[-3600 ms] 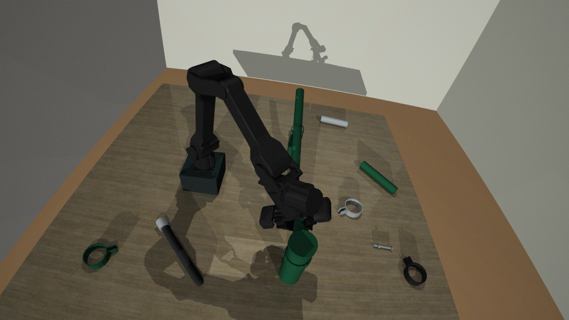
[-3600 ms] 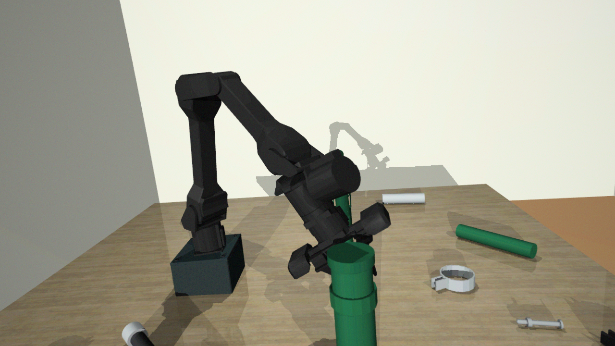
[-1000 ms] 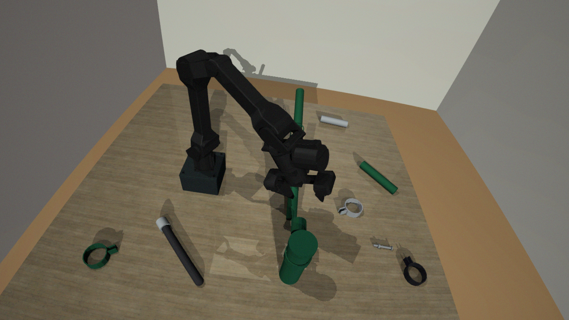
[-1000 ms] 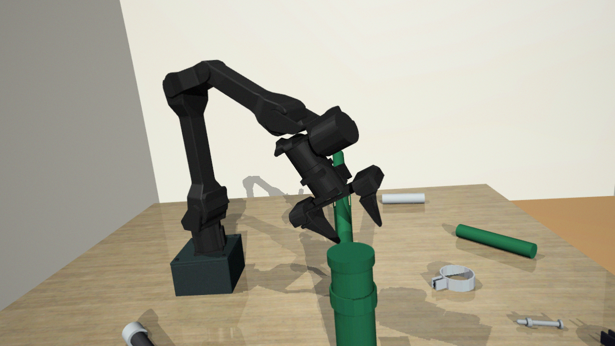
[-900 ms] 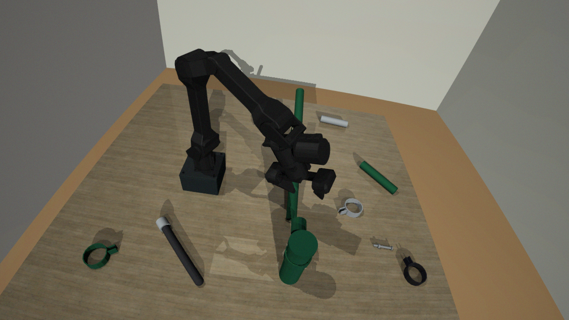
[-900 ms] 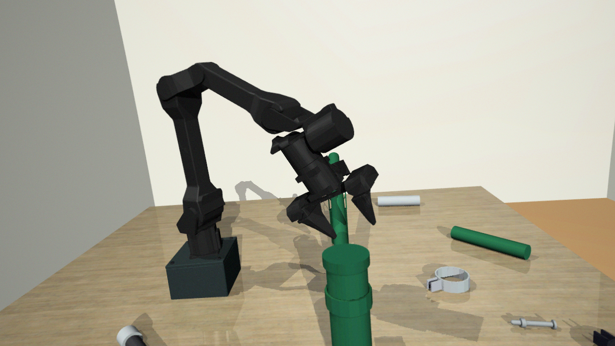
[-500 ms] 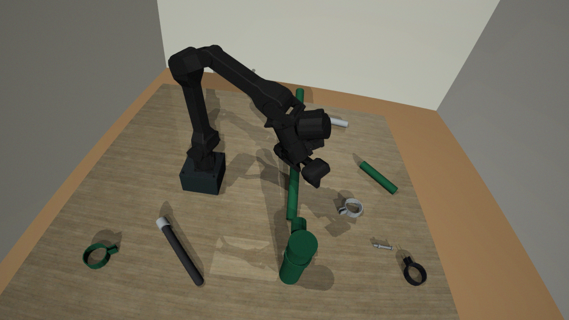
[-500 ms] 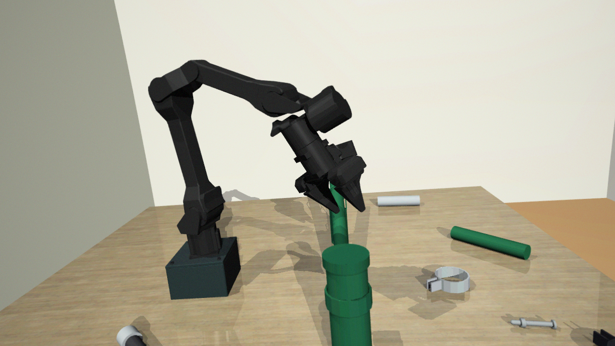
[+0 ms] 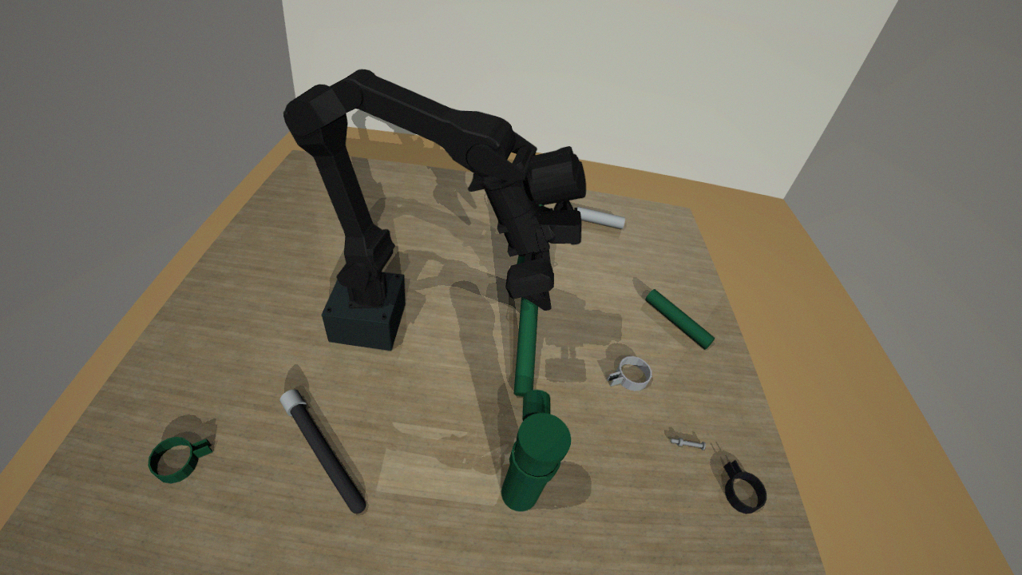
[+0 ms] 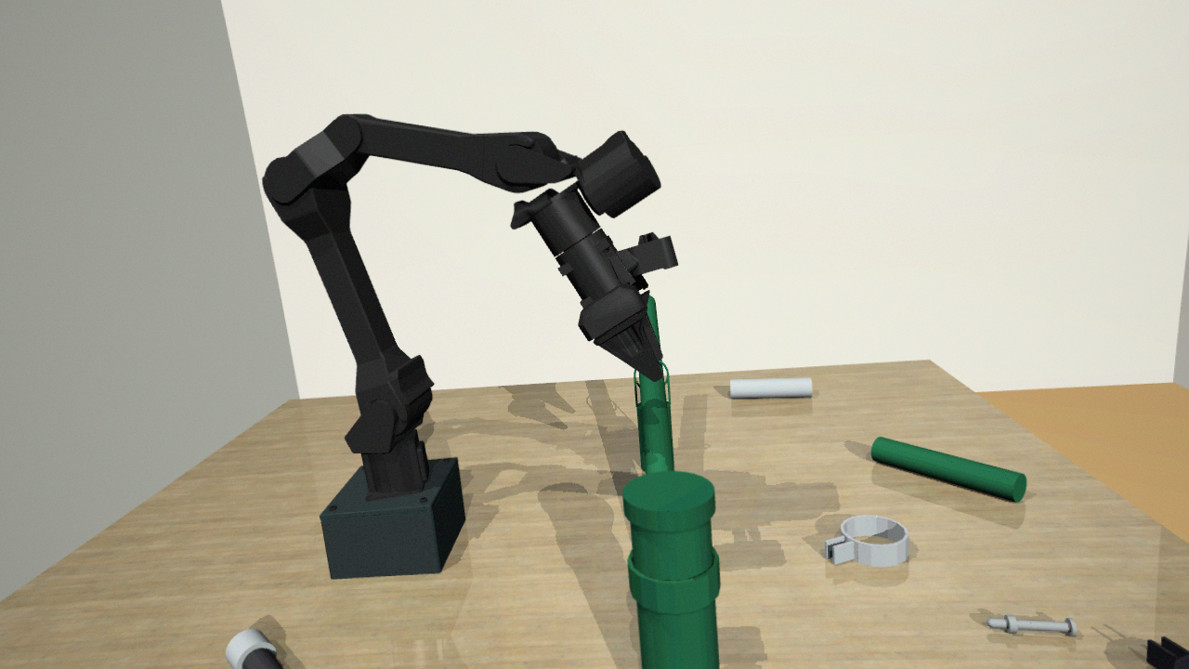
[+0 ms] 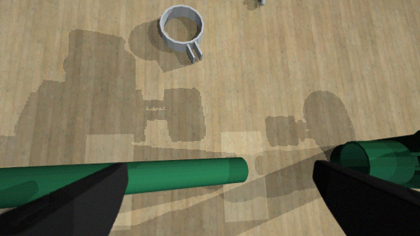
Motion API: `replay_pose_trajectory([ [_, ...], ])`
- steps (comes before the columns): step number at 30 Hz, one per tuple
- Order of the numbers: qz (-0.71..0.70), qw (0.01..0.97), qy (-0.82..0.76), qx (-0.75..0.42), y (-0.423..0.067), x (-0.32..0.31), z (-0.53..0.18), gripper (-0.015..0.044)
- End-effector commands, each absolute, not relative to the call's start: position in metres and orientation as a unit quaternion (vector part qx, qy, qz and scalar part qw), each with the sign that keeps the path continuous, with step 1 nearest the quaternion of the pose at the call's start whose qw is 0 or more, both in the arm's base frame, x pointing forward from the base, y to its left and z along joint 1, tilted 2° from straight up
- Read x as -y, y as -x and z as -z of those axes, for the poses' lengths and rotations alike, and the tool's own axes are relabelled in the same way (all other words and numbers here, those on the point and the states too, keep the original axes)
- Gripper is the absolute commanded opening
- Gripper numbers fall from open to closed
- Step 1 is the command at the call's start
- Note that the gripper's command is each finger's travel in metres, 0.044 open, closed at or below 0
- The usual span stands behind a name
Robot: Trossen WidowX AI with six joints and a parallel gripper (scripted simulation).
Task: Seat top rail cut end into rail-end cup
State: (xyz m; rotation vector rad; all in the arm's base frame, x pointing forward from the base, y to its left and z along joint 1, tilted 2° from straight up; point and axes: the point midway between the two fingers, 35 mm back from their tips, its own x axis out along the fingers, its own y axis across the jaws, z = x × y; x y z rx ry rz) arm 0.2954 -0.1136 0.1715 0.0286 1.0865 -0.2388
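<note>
The green top rail (image 9: pixel 527 343) (image 10: pixel 655 424) (image 11: pixel 184 175) runs level above the table, through the thin loop cap (image 10: pixel 636 383), toward the big green post (image 9: pixel 530 473) (image 10: pixel 674 632). In the wrist view the rail's cut end stops short of the rail-end cup (image 9: pixel 536 405) (image 11: pixel 374 160), with a gap of bare table showing between them. The cup hangs on the brace band (image 9: pixel 532 468) (image 10: pixel 673 582), which sits just under the post cap (image 10: pixel 669 503). My gripper (image 9: pixel 532 299) (image 10: pixel 649 364) (image 11: pixel 222 170) is open and empty, with its fingers spread above the rail near the loop cap; I cannot tell if a finger touches the rail.
On the table lie a grey band (image 9: pixel 634 373) (image 10: pixel 872 544) (image 11: pixel 181 27), a short green pipe (image 9: pixel 679 318) (image 10: pixel 947 469), a grey tube (image 9: pixel 600 218) (image 10: pixel 770 387), a bolt (image 9: pixel 686 444) (image 10: pixel 1030 623), a black band (image 9: pixel 745 492), a green band (image 9: pixel 173 458) and a black pipe (image 9: pixel 325 454).
</note>
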Motion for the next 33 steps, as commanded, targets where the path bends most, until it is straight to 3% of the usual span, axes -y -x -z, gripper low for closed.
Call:
replay_pose_trajectory([
  [1, 0.163, 0.849, -0.078, -0.497, -0.291, 0.104, -0.184, 0.0440],
  [12, 0.115, 0.841, -0.014, -0.528, -0.294, 0.100, -0.176, 0.0440],
  [20, -0.160, 0.732, 0.265, -0.607, -0.303, 0.079, -0.133, 0.0440],
  [27, -0.429, 0.551, 0.448, -0.558, -0.305, 0.059, -0.097, 0.0440],
  [33, -0.454, 0.531, 0.461, -0.547, -0.304, 0.057, -0.093, 0.0440],
])
